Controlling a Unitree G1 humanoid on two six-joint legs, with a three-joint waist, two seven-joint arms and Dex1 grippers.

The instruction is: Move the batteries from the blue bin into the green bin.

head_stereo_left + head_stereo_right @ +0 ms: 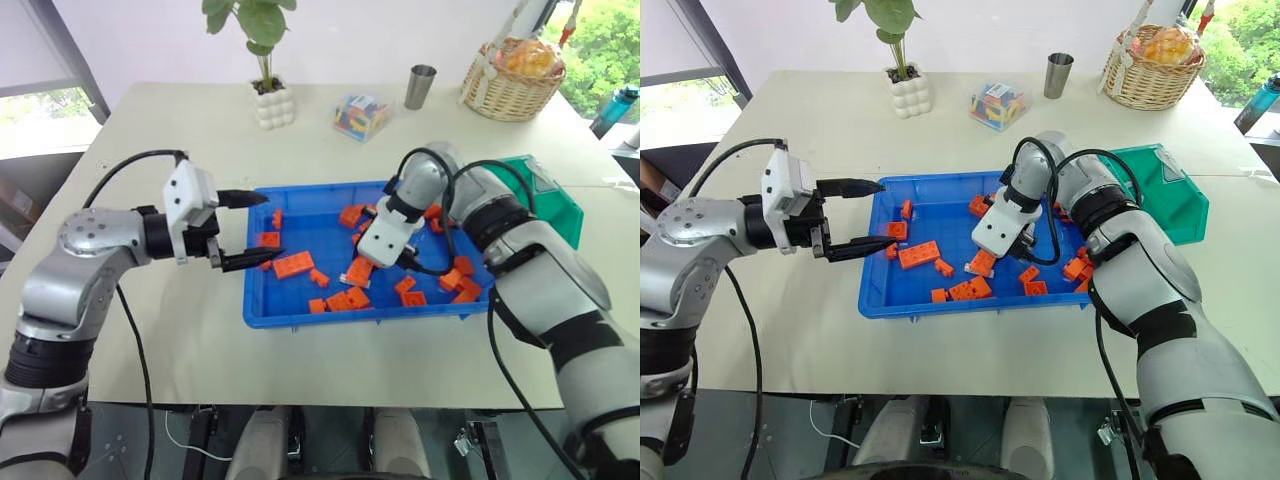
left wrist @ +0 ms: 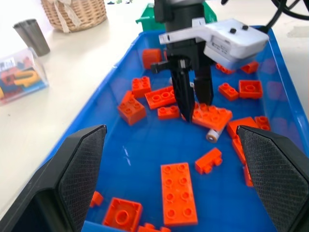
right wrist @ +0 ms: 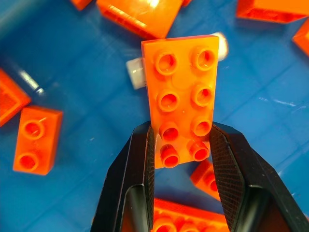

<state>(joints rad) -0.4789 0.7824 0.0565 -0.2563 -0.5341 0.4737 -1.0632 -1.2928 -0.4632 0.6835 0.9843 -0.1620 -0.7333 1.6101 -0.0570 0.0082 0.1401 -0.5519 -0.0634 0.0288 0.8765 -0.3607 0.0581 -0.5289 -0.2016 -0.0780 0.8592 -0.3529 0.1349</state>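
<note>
Right gripper (image 3: 179,145): jaws pinching the near end of a flat orange eight-stud brick (image 3: 182,96), one black finger on each long side; gripper points steeply down into the blue bin (image 1: 262,305), about mid-bin

Battery (image 3: 136,73): silvery-white cylinder lying on the bin floor under the pinched brick, crosswise to it; one end shows at each long side of the brick, the middle is hidden. In the left wrist view the same battery (image 2: 213,135) lies on the blue floor just beside the brick's edge, just beside the right gripper's fingertips

Left gripper (image 1: 255,228): jaws spread wide and holding nothing, pointing roughly level across the bin's left rim, the lower finger over the bin's left end, the upper one near the rim; well apart from the right gripper

Orange bricks (image 1: 293,265): many, of several sizes, scattered over the bin floor, thickest around and to the right of the right gripper

Green bin (image 1: 560,205): on the counter (image 1: 180,330) just beside the blue bin's right end, largely behind the right arm; its inside cannot be made out

Far side of the counter, well apart from the bins: white pot with a green plant (image 1: 273,103), small clear box of coloured pieces (image 1: 361,116), metal cup (image 1: 420,86), wicker basket (image 1: 512,90)
</note>
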